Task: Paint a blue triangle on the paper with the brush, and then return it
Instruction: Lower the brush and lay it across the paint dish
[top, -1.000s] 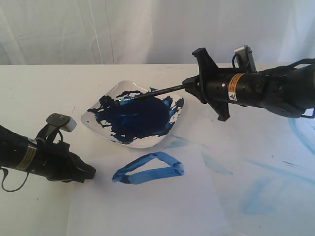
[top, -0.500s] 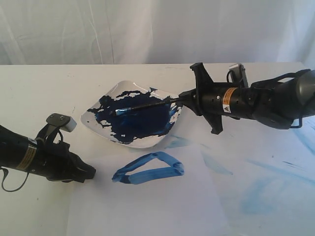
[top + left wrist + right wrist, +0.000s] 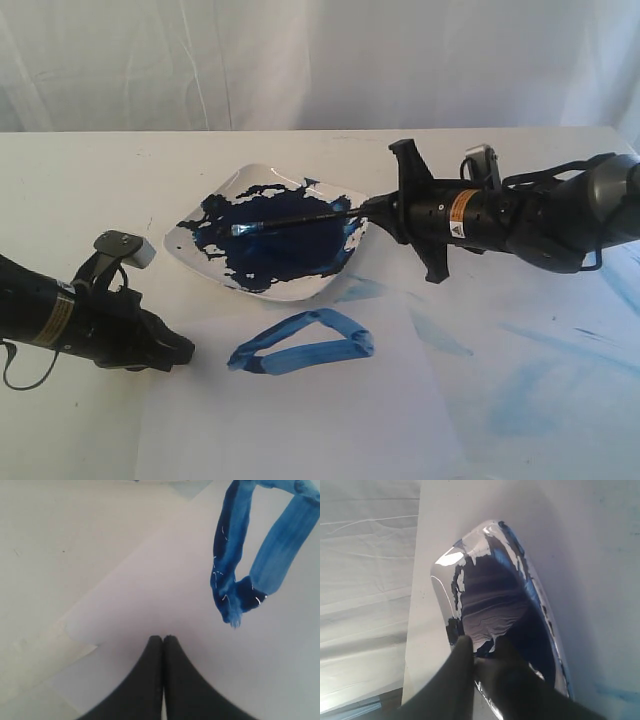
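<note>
Where the white table [image 3: 80, 180] meets a pale cloth backdrop [image 3: 200, 60] at the far side, the paper [image 3: 330, 420] lies flat on the near half, barely distinct from the tabletop. To its right, faint pale-blue smears [image 3: 520, 400] mark the surface.

The right arm comes in from the right, lying low over the table. The right gripper [image 3: 378, 207] is at the right corner of the white square dish [image 3: 176, 243], which sits just beyond the paper's far edge. Its jaws are closed narrowly on the end of the brush [image 3: 300, 215]. The fingers hide that end, and in the right wrist view they block the nearest part of the dish so the brush cannot be made out.

A dark blue paint pool [image 3: 290, 245] fills most of the dish. The brush stretches left across it, its tip over the paint.

The left gripper [image 3: 162, 639] rests at the near left over the paper's edge, fingers pressed together on nothing. The blue triangle [image 3: 300, 357] lies just to its right, near the dish.
</note>
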